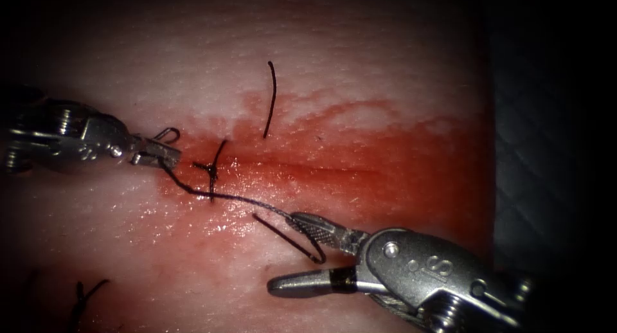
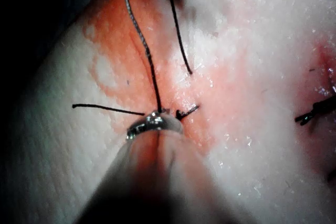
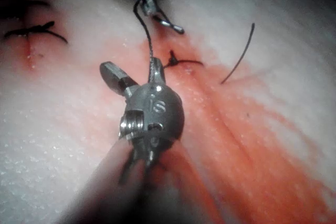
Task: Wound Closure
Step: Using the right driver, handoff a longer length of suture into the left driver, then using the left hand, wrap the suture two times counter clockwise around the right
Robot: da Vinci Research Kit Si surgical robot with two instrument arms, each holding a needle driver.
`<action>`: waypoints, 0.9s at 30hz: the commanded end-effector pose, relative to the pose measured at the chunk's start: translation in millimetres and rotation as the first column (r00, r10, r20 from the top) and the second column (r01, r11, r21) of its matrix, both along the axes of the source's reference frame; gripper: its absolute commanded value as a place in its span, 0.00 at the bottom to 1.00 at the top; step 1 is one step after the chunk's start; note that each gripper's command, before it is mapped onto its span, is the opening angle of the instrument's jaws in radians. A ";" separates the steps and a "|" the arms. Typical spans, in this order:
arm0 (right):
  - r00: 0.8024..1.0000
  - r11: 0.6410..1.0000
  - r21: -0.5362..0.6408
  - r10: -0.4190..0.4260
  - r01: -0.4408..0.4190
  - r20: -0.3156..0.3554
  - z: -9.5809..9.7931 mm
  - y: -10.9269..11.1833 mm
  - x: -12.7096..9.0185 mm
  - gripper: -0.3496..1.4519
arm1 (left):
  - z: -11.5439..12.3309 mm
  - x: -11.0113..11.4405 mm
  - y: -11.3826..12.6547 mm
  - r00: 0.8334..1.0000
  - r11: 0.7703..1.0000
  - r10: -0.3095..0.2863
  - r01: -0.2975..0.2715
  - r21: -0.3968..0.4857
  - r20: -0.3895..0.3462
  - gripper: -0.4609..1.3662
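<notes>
The tissue (image 1: 360, 63) is the bulkiest thing here and, I judge, soft, wet and easily torn, so it wants a shallow bite near the edge of the cut (image 1: 334, 171), not a hard pinch. It looks pale and pebbled, glossy where red fluid (image 1: 418, 179) spreads along the cut. The right tool (image 1: 284, 251) has its jaws spread wide and holds nothing, its upper jaw touching the thread (image 1: 244, 199). The left tool (image 1: 157, 150) has its jaws closed on what appears to be the needle (image 1: 170, 135), of which a small silvery bend shows above the tips, clear of the tissue. The thread is probably light, limp and slick, best gripped flat between the pads well away from the knot (image 1: 211, 170). It is dark and braided, and runs from the left jaws past the knot at the cut's left end to the right tool. The needle should be stiff, smooth and apt to swivel, so it is best held on its body, off the point. A loose cut end (image 1: 271, 98) lies above the cut.
</notes>
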State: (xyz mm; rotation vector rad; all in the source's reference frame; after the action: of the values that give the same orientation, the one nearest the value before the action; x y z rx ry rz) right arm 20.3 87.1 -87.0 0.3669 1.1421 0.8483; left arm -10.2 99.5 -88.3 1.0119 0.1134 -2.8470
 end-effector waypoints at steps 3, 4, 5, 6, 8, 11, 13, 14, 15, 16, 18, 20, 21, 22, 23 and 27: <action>1.000 1.000 0.000 0.010 -0.010 -0.017 0.8 0.7 -1.0 0.87 | -0.6 0.2 -0.3 1.000 1.000 0.001 -0.001 0.001 -0.005 0.06; 1.000 1.000 -0.002 0.013 -0.014 -0.019 1.2 1.0 -1.4 0.87 | -0.9 0.3 -0.4 1.000 1.000 0.003 -0.003 -0.001 -0.007 0.06; 1.000 1.000 -0.001 0.014 -0.014 -0.018 1.5 1.3 -1.7 0.88 | -1.0 0.4 -0.4 1.000 1.000 0.001 -0.001 0.000 -0.006 0.06; 1.000 1.000 0.000 0.013 -0.013 -0.017 1.9 1.6 -2.2 0.88 | -1.3 0.6 -0.5 1.000 1.000 -0.001 0.001 0.001 -0.008 0.06; 1.000 1.000 -0.002 0.020 -0.020 -0.015 2.4 2.1 -3.1 0.88 | -1.6 0.9 -0.7 1.000 1.000 -0.001 0.001 -0.002 -0.005 0.06; 0.999 0.999 -0.004 0.032 -0.032 -0.011 2.9 2.7 -4.0 0.89 | -2.0 1.3 -1.1 1.000 1.000 -0.003 0.003 -0.002 -0.004 0.06; 0.999 0.999 -0.006 0.035 -0.035 -0.017 3.3 3.1 -4.8 0.89 | -2.2 1.7 -1.4 1.000 1.000 -0.004 0.004 -0.001 -0.006 0.06; 0.999 0.999 -0.007 0.037 -0.037 -0.019 3.4 3.2 -5.0 0.89 | -2.3 1.8 -1.5 1.000 1.000 -0.005 0.005 -0.001 -0.006 0.06; 0.999 0.999 -0.007 0.041 -0.041 -0.017 3.6 3.4 -5.3 0.88 | -2.4 1.9 -1.7 1.000 1.000 -0.007 0.007 -0.001 -0.005 0.06; 0.999 0.999 -0.008 0.046 -0.046 -0.011 3.8 3.7 -5.4 0.88 | -2.6 2.1 -1.9 1.000 1.000 -0.010 0.010 -0.002 -0.004 0.06; 0.999 0.999 -0.009 0.052 -0.052 -0.004 4.3 3.9 -5.5 0.87 | -2.9 2.2 -2.1 1.000 1.000 -0.015 0.015 -0.002 -0.001 0.06; 0.998 0.998 -0.010 0.055 -0.055 0.000 5.1 4.2 -5.6 0.87 | -3.3 2.2 -2.2 1.000 1.000 -0.025 0.025 -0.005 0.004 0.06; 0.998 0.998 -0.011 0.056 -0.056 0.001 5.3 4.3 -5.6 0.86 | -3.6 2.2 -2.3 0.999 1.000 -0.031 0.031 -0.005 0.009 0.06; 0.998 0.998 -0.012 0.059 -0.059 0.000 5.7 4.4 -5.7 0.85 | -4.0 2.2 -2.3 0.999 0.999 -0.036 0.036 -0.005 0.015 0.06; 0.998 0.998 -0.012 0.059 -0.059 0.004 6.3 4.7 -5.8 0.85 | -4.5 2.2 -2.3 0.999 0.999 -0.045 0.045 -0.006 0.025 0.06; 0.998 0.998 -0.039 0.051 -0.050 0.022 8.5 5.7 -6.2 0.83 | -6.6 2.4 -2.2 0.995 0.997 -0.079 0.079 -0.004 0.062 0.06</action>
State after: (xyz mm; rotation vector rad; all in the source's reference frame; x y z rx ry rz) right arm 14.1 93.2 -78.0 0.2896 1.1460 0.8762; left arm -7.9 97.3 -95.2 1.1325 0.0499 -2.8831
